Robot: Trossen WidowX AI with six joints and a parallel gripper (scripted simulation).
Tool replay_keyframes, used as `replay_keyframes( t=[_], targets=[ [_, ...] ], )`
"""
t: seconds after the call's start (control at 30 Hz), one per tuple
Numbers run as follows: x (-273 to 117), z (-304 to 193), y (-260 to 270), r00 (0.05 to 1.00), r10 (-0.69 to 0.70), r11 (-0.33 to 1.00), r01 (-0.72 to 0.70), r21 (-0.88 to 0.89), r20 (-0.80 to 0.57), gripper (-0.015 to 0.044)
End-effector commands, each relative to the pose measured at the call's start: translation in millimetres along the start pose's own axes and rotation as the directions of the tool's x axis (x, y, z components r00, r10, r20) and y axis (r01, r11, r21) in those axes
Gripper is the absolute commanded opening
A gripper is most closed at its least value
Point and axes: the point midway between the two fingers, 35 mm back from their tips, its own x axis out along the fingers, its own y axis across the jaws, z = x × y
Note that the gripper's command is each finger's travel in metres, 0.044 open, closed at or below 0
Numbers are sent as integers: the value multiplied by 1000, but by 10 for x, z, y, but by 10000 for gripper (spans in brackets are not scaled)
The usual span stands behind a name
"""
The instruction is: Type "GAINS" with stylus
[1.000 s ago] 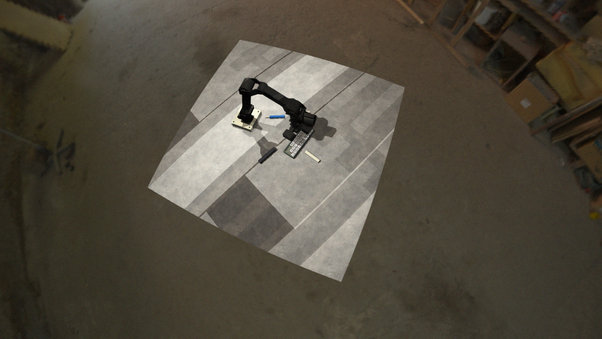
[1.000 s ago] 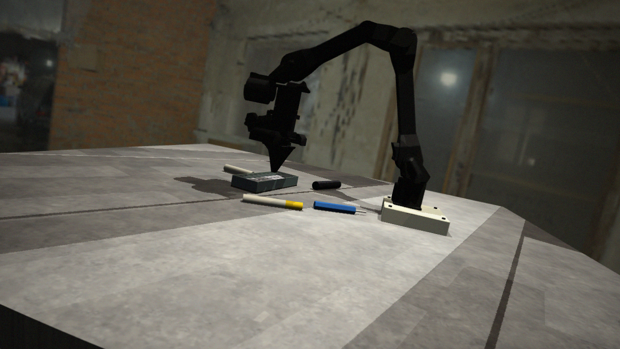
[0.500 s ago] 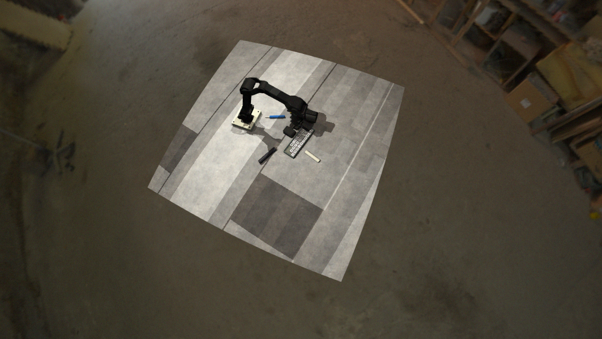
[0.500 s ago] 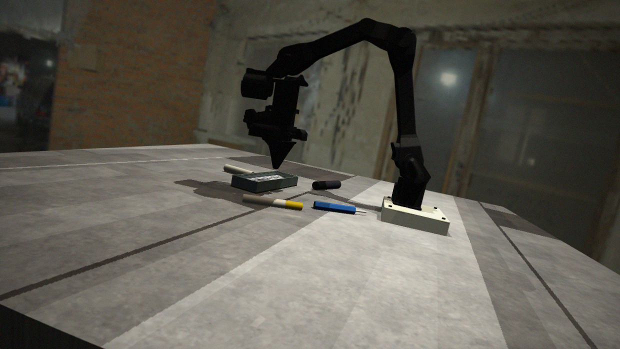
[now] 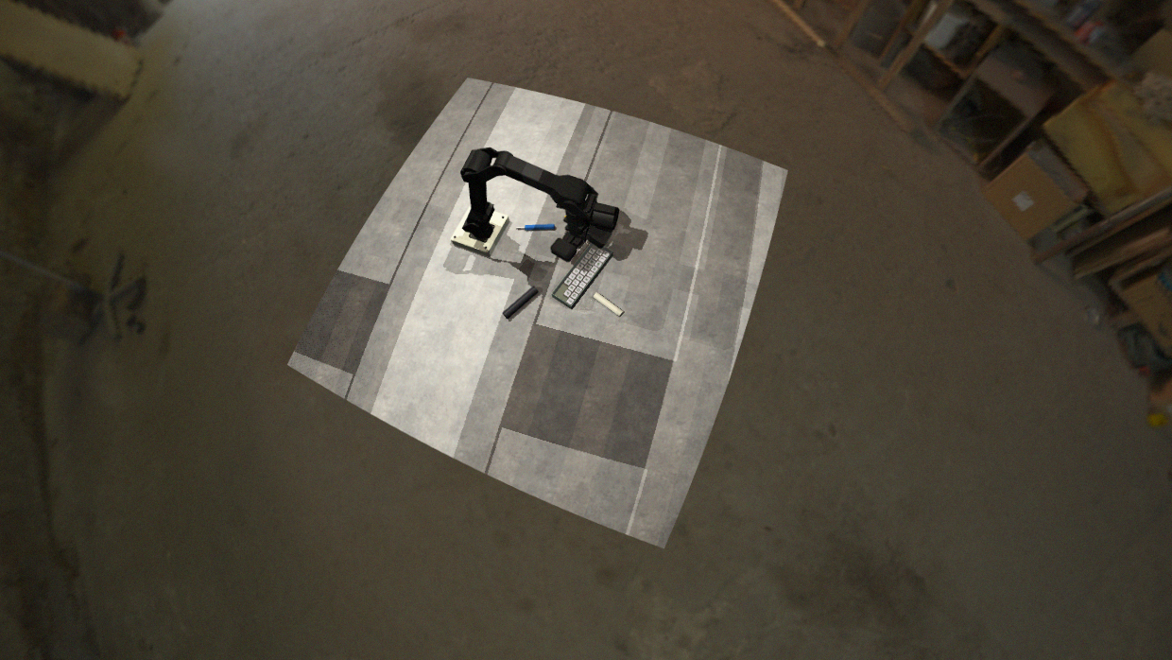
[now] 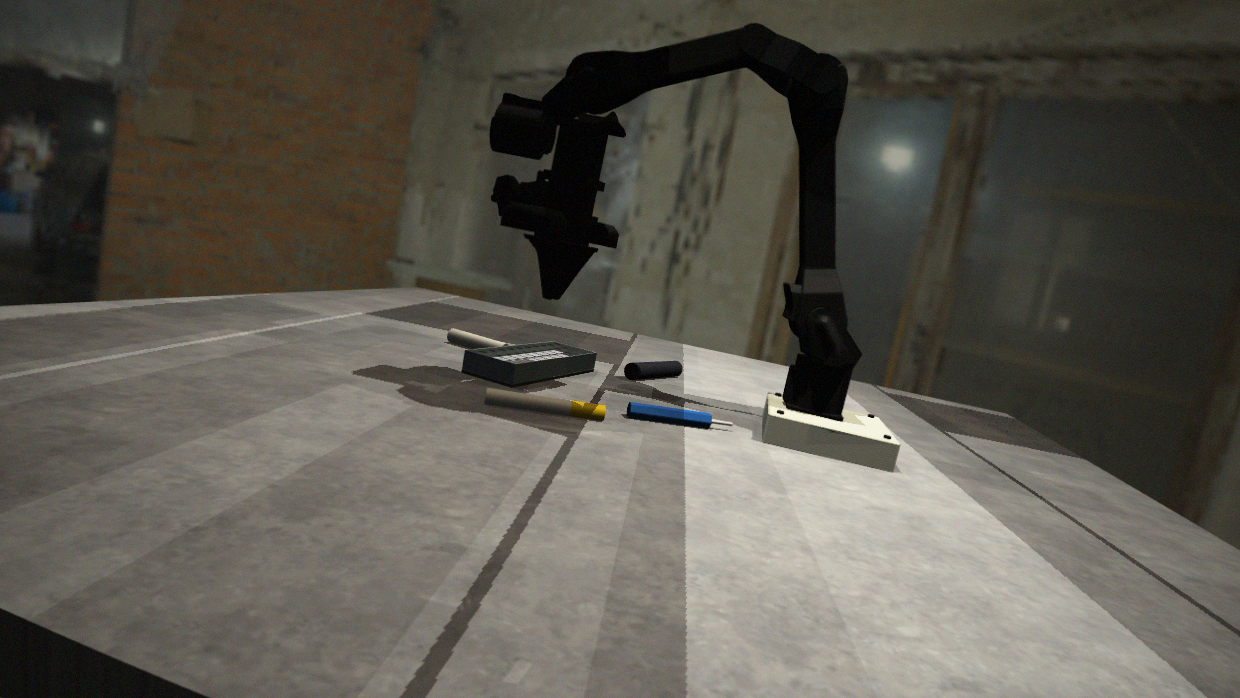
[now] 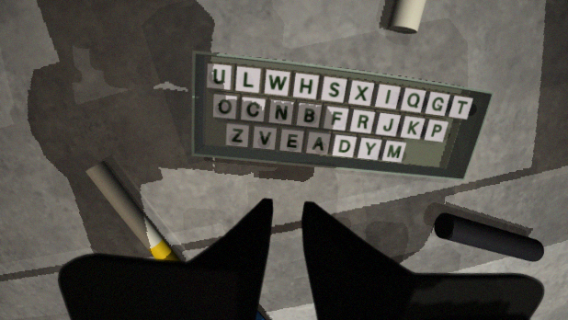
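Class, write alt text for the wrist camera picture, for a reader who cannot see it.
Black jaws, parted with nothing between them, point toward a keyboard with scrambled letter keys in three rows. A white-and-yellow stick lies lower left, a black cylinder lower right.

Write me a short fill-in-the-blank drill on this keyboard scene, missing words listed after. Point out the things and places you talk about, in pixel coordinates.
1. On the dark green keyboard (image 5: 560, 298) (image 6: 507, 371) (image 7: 455, 156) with white keys, the top row's leftmost key is ____.
2. The key directly between G and I in that row is ____.
3. The black gripper (image 7: 287, 209) has ____ between its fingers.
4. The white cylinder with one coloured end (image 6: 544, 404) (image 7: 124, 209) has that end in ____.

Missing words: U; Q; nothing; yellow
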Motion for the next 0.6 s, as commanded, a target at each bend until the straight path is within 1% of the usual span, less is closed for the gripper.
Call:
replay_keyframes(
  t=[0.0,0.07,0.37,0.47,0.57],
  targets=[
    [0,0,0,1000,0,1000,0,0,0,53],
    [0,0,0,1000,0,1000,0,0,0,0],
    [0,0,0,1000,0,1000,0,0,0,0],
    [11,-26,11,1000,-2,1000,2,-9,-8,79],
    [144,-401,134,992,-37,990,21,-138,-117,150]
  ],
)
